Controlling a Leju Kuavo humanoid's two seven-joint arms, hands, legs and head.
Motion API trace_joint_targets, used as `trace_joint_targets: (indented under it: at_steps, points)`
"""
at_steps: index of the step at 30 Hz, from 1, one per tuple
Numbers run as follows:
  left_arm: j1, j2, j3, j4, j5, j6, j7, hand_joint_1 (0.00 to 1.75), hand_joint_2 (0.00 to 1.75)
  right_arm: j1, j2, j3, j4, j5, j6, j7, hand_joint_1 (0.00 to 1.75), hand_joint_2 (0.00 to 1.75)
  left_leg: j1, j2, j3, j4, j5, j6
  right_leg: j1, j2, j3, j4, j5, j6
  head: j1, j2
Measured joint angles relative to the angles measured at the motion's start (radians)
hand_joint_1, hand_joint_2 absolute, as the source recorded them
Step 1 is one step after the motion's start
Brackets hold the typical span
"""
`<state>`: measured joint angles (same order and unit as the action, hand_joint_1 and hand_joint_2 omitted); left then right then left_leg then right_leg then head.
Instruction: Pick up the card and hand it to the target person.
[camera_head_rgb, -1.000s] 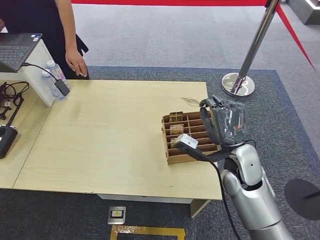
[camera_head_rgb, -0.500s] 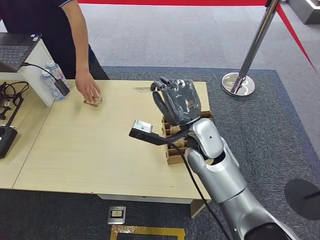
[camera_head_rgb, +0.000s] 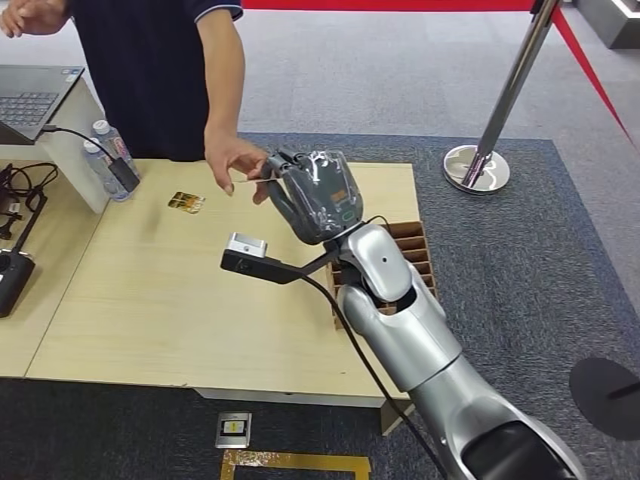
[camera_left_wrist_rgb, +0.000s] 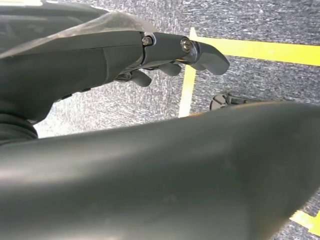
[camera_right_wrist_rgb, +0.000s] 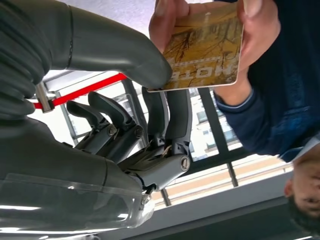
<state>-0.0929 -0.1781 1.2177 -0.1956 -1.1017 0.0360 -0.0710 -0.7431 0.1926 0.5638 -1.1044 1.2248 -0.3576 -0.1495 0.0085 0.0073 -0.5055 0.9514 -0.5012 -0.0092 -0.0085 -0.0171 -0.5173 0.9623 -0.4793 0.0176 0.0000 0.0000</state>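
Head view, taking the wooden table (camera_head_rgb: 226, 300) as the reference. Beyond its far-left corner stands a white stand carrying a laptop (camera_head_rgb: 30, 95), with water bottles (camera_head_rgb: 106, 150) beside it on the table edge. A second card (camera_head_rgb: 186, 202) lies flat on the table's far-left part. Behind the far edge stands a person in a dark shirt, whose hand (camera_head_rgb: 230, 160) reaches over the table and grips the card (camera_head_rgb: 253, 180) held up above the far edge. The robot's right hand (camera_head_rgb: 313, 195) is raised over the table's far right part; in the right wrist view its thumb (camera_right_wrist_rgb: 124, 55) tip touches one end of the card (camera_right_wrist_rgb: 205, 50), its fingers open, while the person's fingers hold the other end. At the table's right edge sits a cardboard slotted tray (camera_head_rgb: 419, 255), partly hidden by the arm. The left hand (camera_left_wrist_rgb: 162, 55), seen in the left wrist view, hangs over the floor with fingers extended and holding nothing.
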Motion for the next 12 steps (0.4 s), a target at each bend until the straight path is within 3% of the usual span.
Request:
trace_joint_targets:
  at_steps: [5,9,12]
  points:
    - [0.000,0.001,0.002,0.001,0.000,0.004,0.004,0.00,0.00,0.000,-0.001,-0.004,0.021,0.000,-0.021,-0.002,1.75,1.75,0.000,0.000,0.000,0.000,0.000,0.000,0.000,0.000,0.000,0.000,0.000,0.000,0.000,0.000]
    - [-0.001,-0.001,0.006,0.001,0.005,0.009,0.003,0.00,0.00,0.041,-0.023,-0.023,-0.015,-0.007,-0.055,0.004,0.00,1.75,0.000,-0.001,0.000,0.000,0.000,0.000,0.000,-0.001,0.001,-0.001,0.000,0.000,0.000,0.000]
    - [-0.001,-0.004,0.011,0.000,0.010,0.012,0.002,0.00,0.00,0.091,-0.046,-0.035,-0.082,-0.018,-0.065,0.006,0.00,1.75,0.000,-0.003,0.001,-0.001,0.000,0.000,0.000,-0.003,0.002,-0.001,0.000,0.000,0.000,0.000]
